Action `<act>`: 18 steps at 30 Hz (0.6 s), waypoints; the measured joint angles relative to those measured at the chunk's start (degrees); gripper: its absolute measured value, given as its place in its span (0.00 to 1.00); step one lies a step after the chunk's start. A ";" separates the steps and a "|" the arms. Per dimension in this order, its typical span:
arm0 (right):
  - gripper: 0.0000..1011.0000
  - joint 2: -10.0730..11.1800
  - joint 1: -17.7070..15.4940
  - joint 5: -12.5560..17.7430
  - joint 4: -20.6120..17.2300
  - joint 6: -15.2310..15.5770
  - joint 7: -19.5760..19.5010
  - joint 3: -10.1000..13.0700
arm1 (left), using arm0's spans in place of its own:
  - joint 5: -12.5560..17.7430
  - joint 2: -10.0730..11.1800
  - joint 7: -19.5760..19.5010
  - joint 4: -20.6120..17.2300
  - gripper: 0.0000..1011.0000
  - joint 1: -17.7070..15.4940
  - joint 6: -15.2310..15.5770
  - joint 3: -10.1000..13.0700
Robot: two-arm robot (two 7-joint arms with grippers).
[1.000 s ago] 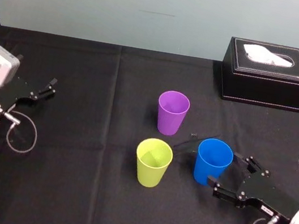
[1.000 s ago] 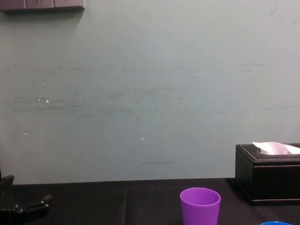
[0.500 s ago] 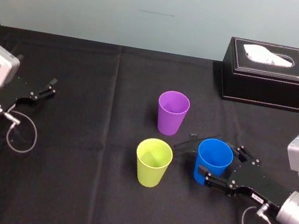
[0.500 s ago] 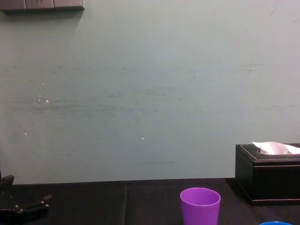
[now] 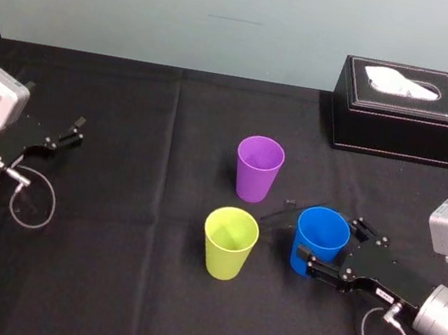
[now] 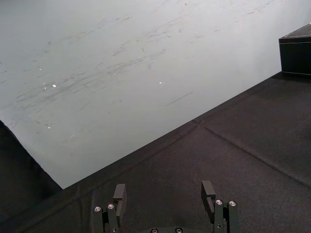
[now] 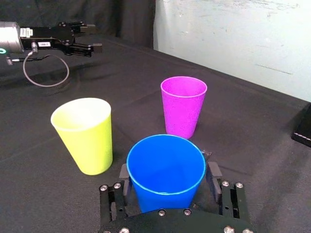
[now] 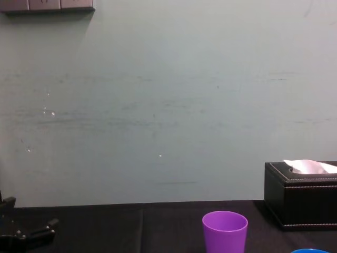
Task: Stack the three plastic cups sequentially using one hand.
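Note:
The blue cup (image 5: 322,235) stands upright on the black table, right of the yellow-green cup (image 5: 230,242) and in front of the purple cup (image 5: 257,169). My right gripper (image 5: 330,240) reaches in from the right and its two fingers lie against opposite sides of the blue cup (image 7: 165,170). In the right wrist view the yellow-green cup (image 7: 85,133) and purple cup (image 7: 183,107) stand beyond it, both upright and empty. The left gripper (image 5: 75,130) is parked at the table's far left, open with nothing between its fingers (image 6: 120,194).
A black tissue box (image 5: 418,114) sits at the back right against the pale wall. A cable loop (image 5: 33,200) hangs by the left arm. The black tablecloth (image 5: 118,287) is bare in front of and to the left of the cups.
The right gripper slid forward around the blue cup until its fingers bracketed it, then drew in slightly against its sides. The cups and left arm stayed put.

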 joint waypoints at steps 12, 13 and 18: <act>0.75 0.08 -0.09 0.07 -0.11 -0.07 -0.03 0.07 | 0.00 0.00 0.00 0.00 1.00 0.00 0.00 0.00; 0.75 0.09 -0.11 0.08 -0.12 -0.08 -0.03 0.08 | 0.00 0.00 0.00 0.00 1.00 0.00 0.00 0.00; 0.72 0.11 -0.13 0.09 -0.14 -0.11 -0.04 0.09 | 0.00 0.00 0.00 0.00 1.00 0.00 0.00 -0.01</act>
